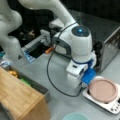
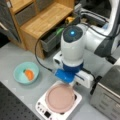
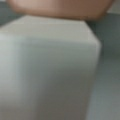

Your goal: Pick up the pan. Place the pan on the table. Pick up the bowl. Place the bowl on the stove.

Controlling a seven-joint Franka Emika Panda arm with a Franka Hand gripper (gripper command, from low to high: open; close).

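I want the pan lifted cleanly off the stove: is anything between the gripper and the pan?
Nothing visible is. The gripper sits low at the rim of the pan, which rests on the stove. The bowl stands apart on the table, toward a front view's left.

The pan [image 3: 62, 7] sits atop the stove [image 3: 47, 70], showing along the top edge of the wrist view.
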